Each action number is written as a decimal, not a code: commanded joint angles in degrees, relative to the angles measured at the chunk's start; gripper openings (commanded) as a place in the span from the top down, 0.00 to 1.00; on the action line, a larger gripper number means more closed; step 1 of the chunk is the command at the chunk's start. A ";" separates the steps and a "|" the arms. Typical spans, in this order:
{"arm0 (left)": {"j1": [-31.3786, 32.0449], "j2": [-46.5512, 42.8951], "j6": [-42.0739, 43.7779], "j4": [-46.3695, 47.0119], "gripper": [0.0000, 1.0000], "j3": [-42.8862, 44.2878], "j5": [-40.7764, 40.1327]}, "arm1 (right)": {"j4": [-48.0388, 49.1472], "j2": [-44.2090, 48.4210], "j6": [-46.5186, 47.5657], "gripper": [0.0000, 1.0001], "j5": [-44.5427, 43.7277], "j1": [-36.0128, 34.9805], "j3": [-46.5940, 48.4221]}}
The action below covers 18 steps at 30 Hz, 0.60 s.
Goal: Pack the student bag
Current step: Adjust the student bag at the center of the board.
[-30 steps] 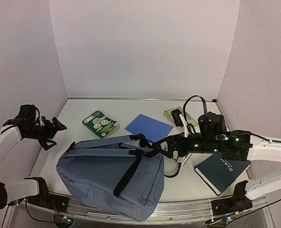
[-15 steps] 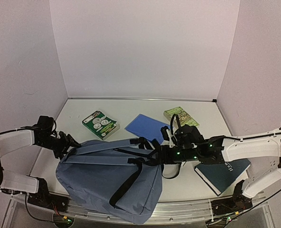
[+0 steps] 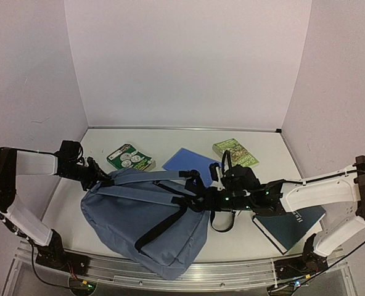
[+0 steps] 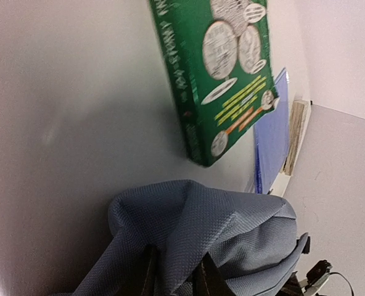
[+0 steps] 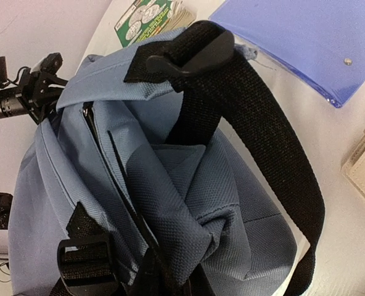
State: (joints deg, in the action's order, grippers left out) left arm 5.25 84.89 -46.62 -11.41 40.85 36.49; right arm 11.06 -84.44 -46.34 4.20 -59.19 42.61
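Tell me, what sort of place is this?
Likely a robot test booth: plain white walls enclose a table, two arms sit on a metal rail, with a student bag and books laid out.

The left arm point(image 3: 37, 162) has long white shells between black, rounded joints, and its wrist part is a black block. The right arm point(image 3: 321, 188) is made the same way: white tubes, black joints and a black foot point(image 3: 306, 262). On its dark wrist I see a few small green lights point(image 3: 251, 193) shining. A thin black cable point(image 3: 222, 230) makes a loop above this wrist. The left pincer point(image 3: 102, 179) and the right pincer point(image 3: 200, 201) are both black.
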 commanded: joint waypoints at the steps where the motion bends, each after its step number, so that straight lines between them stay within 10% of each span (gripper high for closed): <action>1: 0.95 7.61 0.73 12.09 0.82 10.29 6.65 | 6.79 0.91 2.21 0.87 1.38 -1.85 0.36; 7: 1.08 16.57 6.23 11.99 0.78 23.14 6.99 | 0.26 5.76 4.05 0.60 -1.07 -4.17 -0.47; 18: 0.96 6.16 16.06 -12.07 0.22 26.57 -18.74 | -19.36 8.68 11.58 0.32 -12.18 -4.18 10.90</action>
State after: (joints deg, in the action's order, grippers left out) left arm 6.42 98.55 -33.84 -13.49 67.88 29.33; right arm -3.51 -75.06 -39.81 -5.20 -63.45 47.26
